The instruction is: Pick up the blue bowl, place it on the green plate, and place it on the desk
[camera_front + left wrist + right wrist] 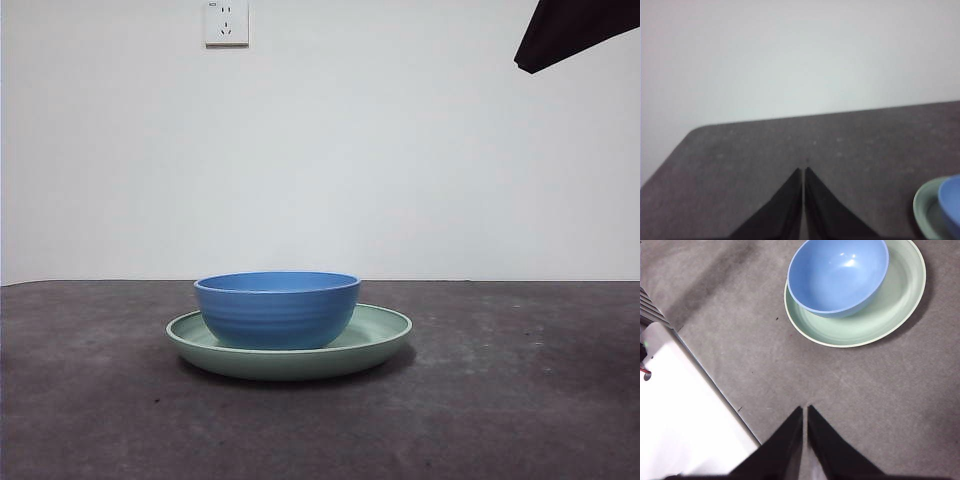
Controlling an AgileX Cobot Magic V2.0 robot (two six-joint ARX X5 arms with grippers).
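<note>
The blue bowl (277,308) stands upright inside the green plate (385,333), which lies on the desk (520,400) at mid-table. From above, the right wrist view shows the bowl (838,276) empty and resting toward one side of the plate (890,305). My right gripper (805,410) is shut, holds nothing, and hovers over bare desk some way from the plate. My left gripper (804,171) is shut and empty too, well above the desk, with the plate (925,207) and bowl (952,202) just showing at the picture's edge. One arm's black tip (570,35) shows at the front view's top right corner.
A white wall with a socket (226,22) backs the desk. In the right wrist view the desk's edge (715,385) runs diagonally, with white floor and some equipment (650,310) beyond it.
</note>
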